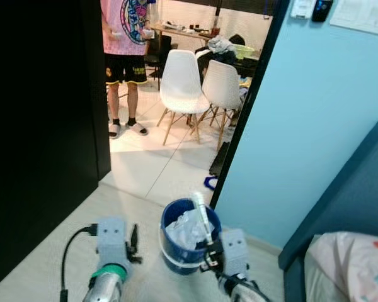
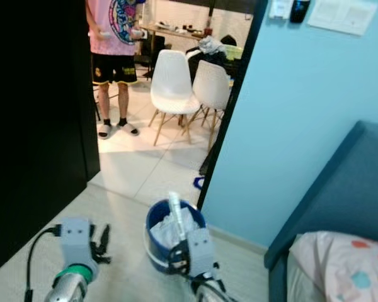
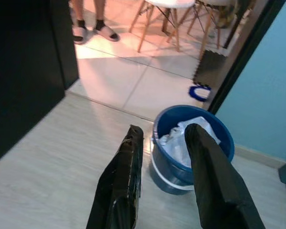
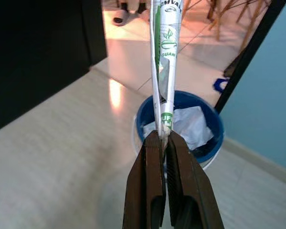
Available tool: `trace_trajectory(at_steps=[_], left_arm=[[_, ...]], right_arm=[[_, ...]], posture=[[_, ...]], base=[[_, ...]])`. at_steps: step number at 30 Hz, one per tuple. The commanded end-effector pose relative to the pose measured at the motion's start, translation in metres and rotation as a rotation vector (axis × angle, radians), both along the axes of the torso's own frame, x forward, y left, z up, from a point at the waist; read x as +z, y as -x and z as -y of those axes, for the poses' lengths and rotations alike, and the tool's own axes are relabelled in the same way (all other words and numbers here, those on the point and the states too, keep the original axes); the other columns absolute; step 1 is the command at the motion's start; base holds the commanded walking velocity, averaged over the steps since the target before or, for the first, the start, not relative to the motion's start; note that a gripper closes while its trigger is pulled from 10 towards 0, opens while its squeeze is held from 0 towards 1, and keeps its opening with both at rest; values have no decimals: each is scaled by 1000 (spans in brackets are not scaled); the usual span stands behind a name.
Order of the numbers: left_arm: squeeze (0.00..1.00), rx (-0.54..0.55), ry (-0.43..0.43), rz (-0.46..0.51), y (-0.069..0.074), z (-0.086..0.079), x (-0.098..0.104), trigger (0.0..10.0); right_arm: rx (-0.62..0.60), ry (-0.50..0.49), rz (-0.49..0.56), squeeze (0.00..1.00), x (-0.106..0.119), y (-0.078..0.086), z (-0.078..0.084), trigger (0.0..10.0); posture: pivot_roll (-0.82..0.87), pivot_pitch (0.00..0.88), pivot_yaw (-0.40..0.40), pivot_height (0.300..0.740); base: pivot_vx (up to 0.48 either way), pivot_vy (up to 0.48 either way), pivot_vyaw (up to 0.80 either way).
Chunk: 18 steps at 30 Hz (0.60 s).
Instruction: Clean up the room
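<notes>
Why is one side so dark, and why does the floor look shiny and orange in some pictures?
Both eye views: the black panel on the left catches almost no light, while the room behind the doorway is bright. Left wrist view: the tiles glow pinkish-orange. Right wrist view: a bright glare streak lies on the floor beside the bucket, and the wrapper in the right gripper looks washed out up top.

Pale wooden floor (image 1: 63, 220) bears a blue bin (image 1: 183, 251).
</notes>
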State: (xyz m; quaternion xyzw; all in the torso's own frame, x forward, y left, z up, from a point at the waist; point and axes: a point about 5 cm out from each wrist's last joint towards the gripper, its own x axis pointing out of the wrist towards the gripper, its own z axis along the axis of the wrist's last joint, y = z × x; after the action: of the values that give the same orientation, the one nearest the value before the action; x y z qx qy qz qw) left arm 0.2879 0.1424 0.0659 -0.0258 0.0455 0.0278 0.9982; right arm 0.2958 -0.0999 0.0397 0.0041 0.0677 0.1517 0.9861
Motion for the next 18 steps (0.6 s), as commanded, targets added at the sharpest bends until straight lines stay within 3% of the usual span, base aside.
trace_trajectory(at_steps=[1,18], left_arm=[[0,8,7,-30,3,-1,-6,10000],[0,3,19,-38,4,2,-8,10000]], right_arm=[[-2,-3,-33,0,-7,5,0,10000],[-8,11,-36,0,-9,8,4,10000]], posture=[[19,13,-26,740],[8,20,-27,740]], base=[[360,0,-613],[361,0,0]])
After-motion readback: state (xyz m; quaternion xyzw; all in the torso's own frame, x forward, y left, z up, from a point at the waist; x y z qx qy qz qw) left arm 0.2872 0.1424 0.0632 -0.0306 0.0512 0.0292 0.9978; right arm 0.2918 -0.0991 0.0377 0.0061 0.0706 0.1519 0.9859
